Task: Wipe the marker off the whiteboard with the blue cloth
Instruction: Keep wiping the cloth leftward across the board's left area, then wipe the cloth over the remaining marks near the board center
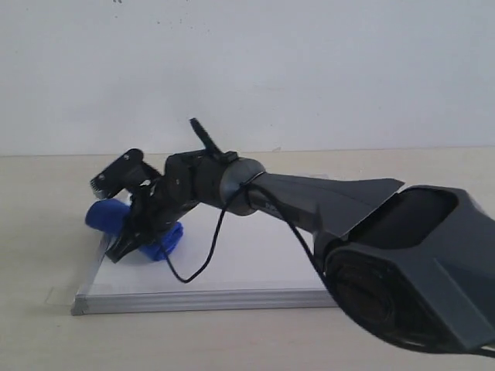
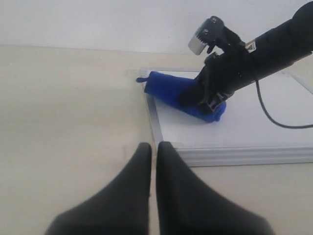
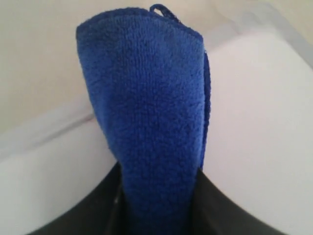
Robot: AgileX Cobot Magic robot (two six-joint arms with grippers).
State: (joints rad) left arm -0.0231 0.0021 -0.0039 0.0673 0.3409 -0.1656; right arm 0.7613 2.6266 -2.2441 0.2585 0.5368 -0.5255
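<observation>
The blue cloth (image 1: 107,215) lies as a roll on the left edge of the whiteboard (image 1: 255,259), one end hanging past the frame. My right gripper (image 1: 143,232) reaches across from the right and is shut on the cloth (image 3: 151,98), pressing it onto the white surface (image 3: 264,107). The left wrist view shows the cloth (image 2: 168,88) under the right gripper (image 2: 208,100) near the board's far corner. My left gripper (image 2: 154,145) is shut on nothing, low over the table just off the board's (image 2: 254,127) near corner. No marker line shows in any view.
A black cable (image 1: 197,270) loops down from the right wrist onto the board. The right forearm (image 1: 402,239) spans the board's right half. Beige tabletop (image 2: 63,107) surrounds the board, with a white wall (image 1: 309,62) behind.
</observation>
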